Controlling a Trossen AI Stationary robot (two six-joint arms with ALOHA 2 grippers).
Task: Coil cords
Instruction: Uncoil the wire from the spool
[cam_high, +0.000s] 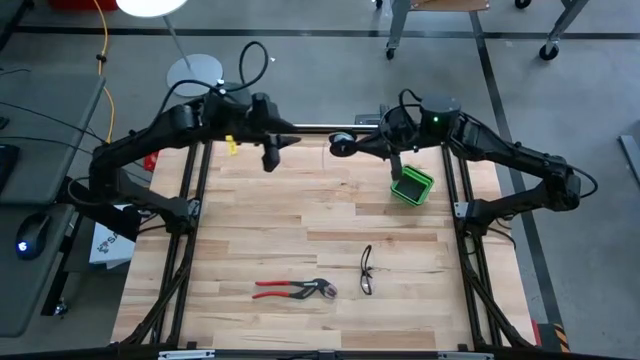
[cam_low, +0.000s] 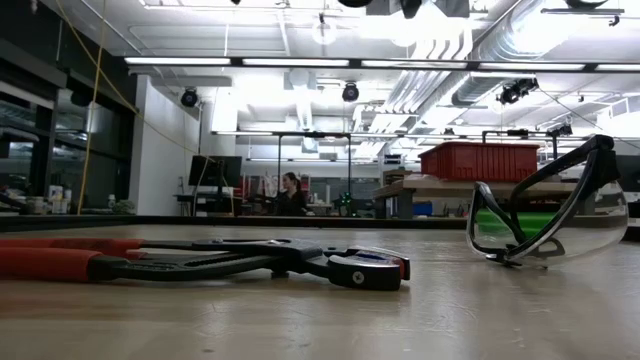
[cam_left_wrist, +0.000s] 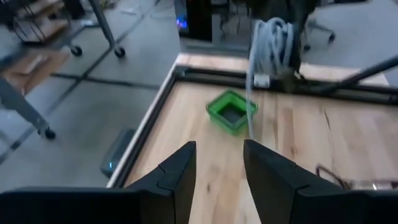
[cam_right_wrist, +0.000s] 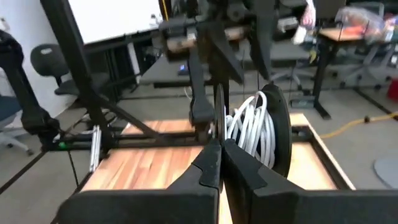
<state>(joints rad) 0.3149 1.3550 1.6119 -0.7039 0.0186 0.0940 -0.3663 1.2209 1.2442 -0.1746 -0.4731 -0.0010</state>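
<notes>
While loose-ended, cord (cam_left_wrist: 272, 43) above green bin (cam_left_wrist: 231, 112), glasses (cam_high: 366, 270), pliers (cam_high: 295, 290).

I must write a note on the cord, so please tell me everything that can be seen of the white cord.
The white cord is thin and flexible, wound in many loose loops on a black round spool. It is held up above the far edge of the wooden table, at the right gripper, whose jaws are shut on the spool's edge. One free end hangs straight down above the table. The left gripper, jaws apart, does not touch it.
</notes>
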